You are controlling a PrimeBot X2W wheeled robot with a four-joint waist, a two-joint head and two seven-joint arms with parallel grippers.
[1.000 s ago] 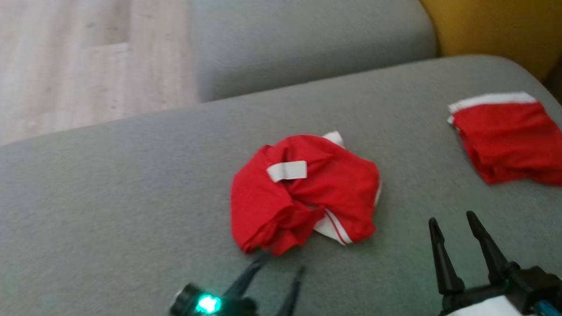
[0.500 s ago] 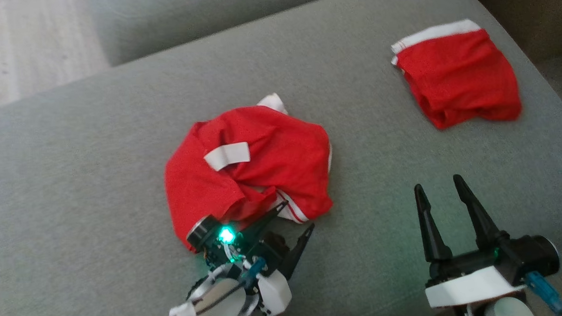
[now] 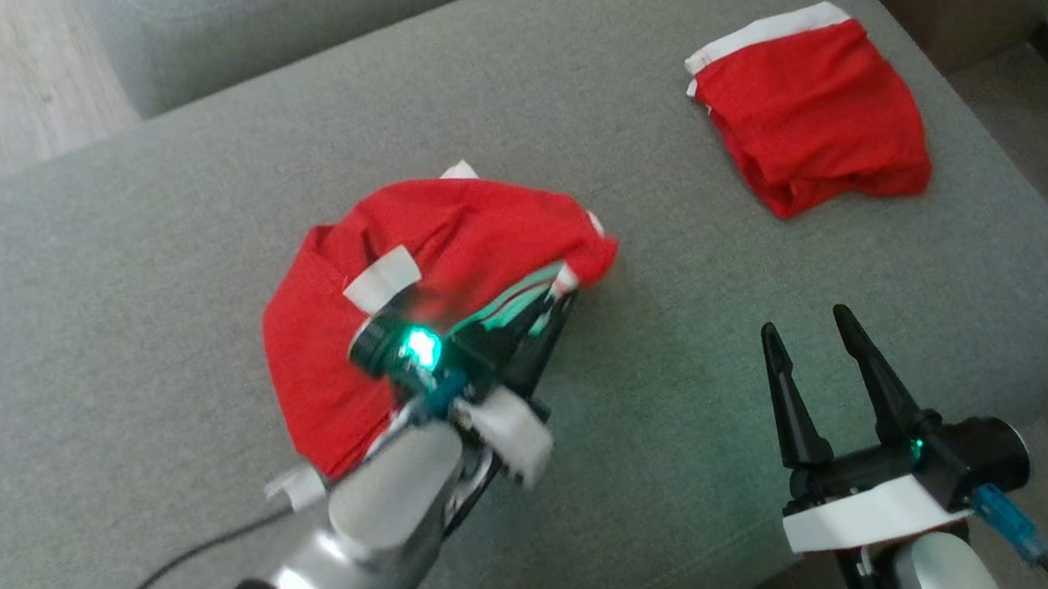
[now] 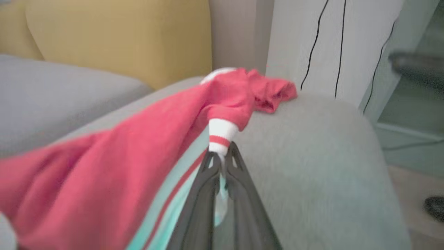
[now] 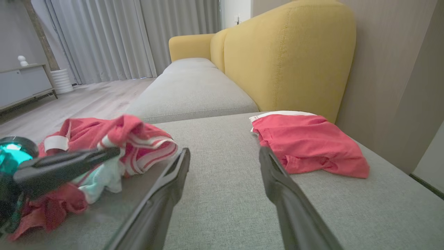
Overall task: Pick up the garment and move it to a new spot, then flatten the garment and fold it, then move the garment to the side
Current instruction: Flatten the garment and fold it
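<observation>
The red garment [image 3: 452, 236] lies crumpled on the grey sofa seat [image 3: 139, 256], and the left hand [image 4: 222, 152] pinches its white striped hem [image 4: 219, 133]. The right hand [image 3: 804, 320] stands wide and holds nothing.

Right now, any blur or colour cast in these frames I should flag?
Head view: left gripper and its forearm smeared, its green light tinting the garment trim; right gripper sharp. Left wrist view: soft all over, teal cast on the white cuff. Right wrist view: crisp on the folded garment, blurred at the left edge with teal glare.
</observation>
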